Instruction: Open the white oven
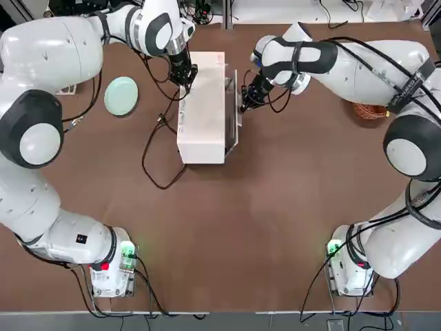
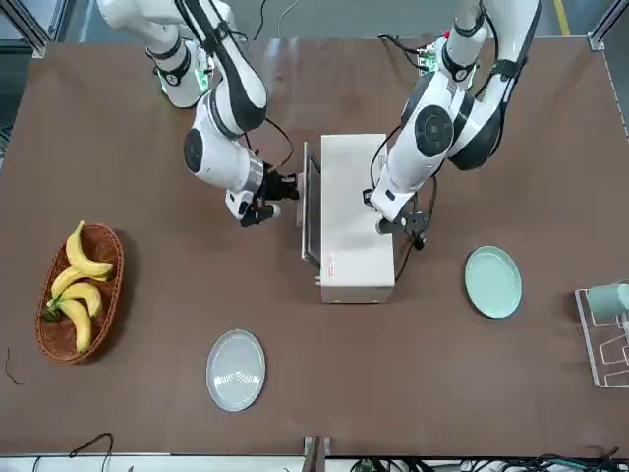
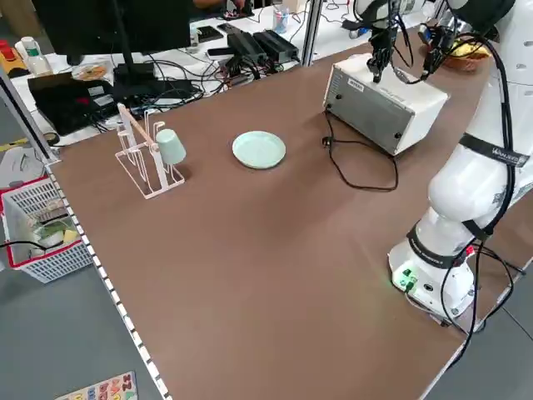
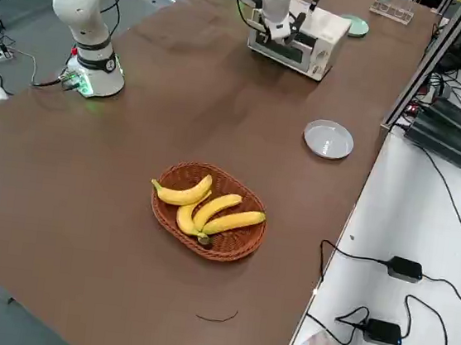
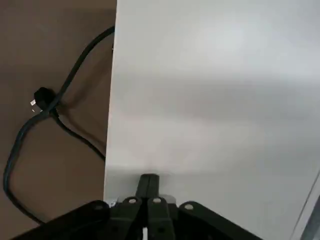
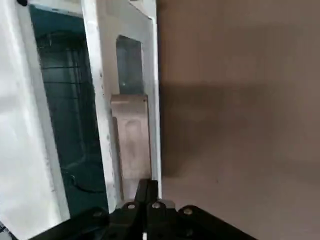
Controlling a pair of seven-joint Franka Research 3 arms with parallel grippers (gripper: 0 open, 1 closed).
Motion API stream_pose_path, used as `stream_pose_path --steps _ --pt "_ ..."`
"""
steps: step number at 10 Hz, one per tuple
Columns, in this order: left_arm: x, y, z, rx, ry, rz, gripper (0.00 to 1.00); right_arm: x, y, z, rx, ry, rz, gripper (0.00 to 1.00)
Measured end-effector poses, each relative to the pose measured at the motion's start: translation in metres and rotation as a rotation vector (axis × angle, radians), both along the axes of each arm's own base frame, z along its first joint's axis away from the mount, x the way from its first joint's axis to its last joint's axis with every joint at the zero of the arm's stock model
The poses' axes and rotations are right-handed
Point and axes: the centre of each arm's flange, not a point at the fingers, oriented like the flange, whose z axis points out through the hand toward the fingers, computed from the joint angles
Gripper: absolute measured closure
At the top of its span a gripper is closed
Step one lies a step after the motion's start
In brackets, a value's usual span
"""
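The white oven (image 1: 203, 110) stands mid-table, its glass door (image 1: 235, 110) facing the robot's right and swung slightly ajar. In the right wrist view a gap shows the dark cavity behind the door (image 6: 127, 90). My right gripper (image 1: 244, 105) is shut, its tips against the metal handle (image 6: 131, 145) at the door's top edge. My left gripper (image 1: 186, 81) is shut too, its tips resting on the oven's top (image 5: 210, 90) near the back edge.
The black power cord (image 1: 155, 148) loops on the table behind the oven. A green plate (image 1: 121, 95) lies to its left, a grey plate (image 2: 236, 369) at the far side, a banana basket (image 2: 79, 292) to the right, and a cup rack (image 2: 609, 324) at the left edge.
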Motion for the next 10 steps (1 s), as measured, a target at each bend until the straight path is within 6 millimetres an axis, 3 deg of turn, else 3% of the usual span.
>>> stream_pose_path --steps 4,6,10 --pt "0.0 0.0 0.0 0.0 0.0 0.001 0.99 0.006 -0.029 -0.029 -0.035 0.024 -0.031 0.99" --pt "0.0 0.0 0.0 0.0 0.0 0.002 0.99 0.017 -0.039 -0.033 -0.046 -0.001 -0.063 0.99" --pt "0.0 0.0 0.0 0.0 0.0 0.002 0.99 0.038 -0.077 -0.041 -0.077 0.001 -0.079 0.99"
